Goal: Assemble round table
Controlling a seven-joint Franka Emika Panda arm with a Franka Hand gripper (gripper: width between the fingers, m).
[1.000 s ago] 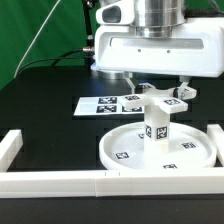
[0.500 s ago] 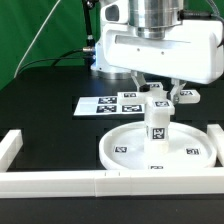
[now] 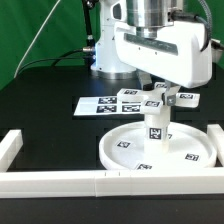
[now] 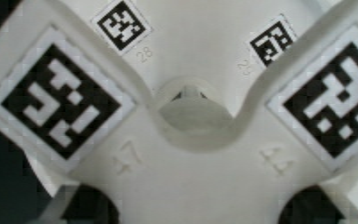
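The round disc [image 3: 160,148] is lying flat on the black bench [image 3: 50,90], just behind the long white rail frame [image 3: 90,180] and close to that frame's upright arm on the exterior view's right. The short cylindrical leg [image 3: 155,128] is standing upright on the disc's centre, showing a square tag on its side. The cross-shaped base [image 3: 165,98] is sitting on top of the leg, its tagged arms spreading outward and looking slightly turned. In the wrist view the base [image 4: 190,110] is filling nearly the whole picture, with two tagged arms in view and two more tags on the disc below.

The hand [image 3: 163,88] is reaching straight down from the white wrist housing onto the base. Its fingers are sitting close around the base's middle, but how tightly they are closing on it I cannot tell from either view; in the wrist view only dark blurred shapes are showing at the picture's edge.

Behind the disc, toward the exterior view's left, the marker board [image 3: 100,103] is lying flat on the bench.
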